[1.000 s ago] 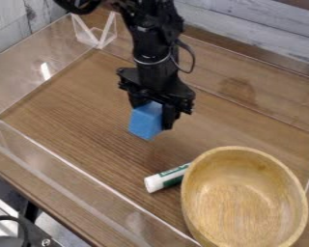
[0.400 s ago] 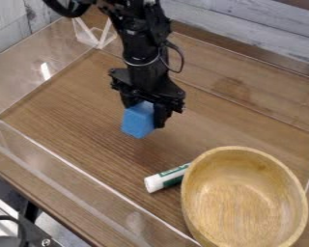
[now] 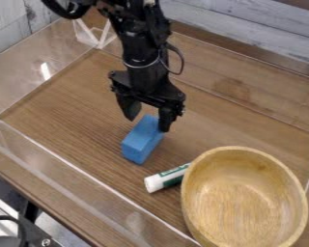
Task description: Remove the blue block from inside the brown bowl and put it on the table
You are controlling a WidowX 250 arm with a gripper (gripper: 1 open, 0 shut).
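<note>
One blue block (image 3: 143,142) (partly behind fingers (image 3: 130,108))

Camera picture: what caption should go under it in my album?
Open gripper above the blue block on the table, brown bowl empty.

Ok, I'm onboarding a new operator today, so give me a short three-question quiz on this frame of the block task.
1. True or false: the blue block lies inside the brown bowl.
2. What lies between the block and the bowl? A) a white-and-green tube B) a red cup C) a spoon
3. Fill in: the gripper stands above the block with its fingers ____.

Key:
1. False: the block rests on the table, outside the bowl, which holds nothing.
2. A: the white-and-green tube lies by the bowl's rim.
3. Open: the fingers are spread and hold nothing.
</note>
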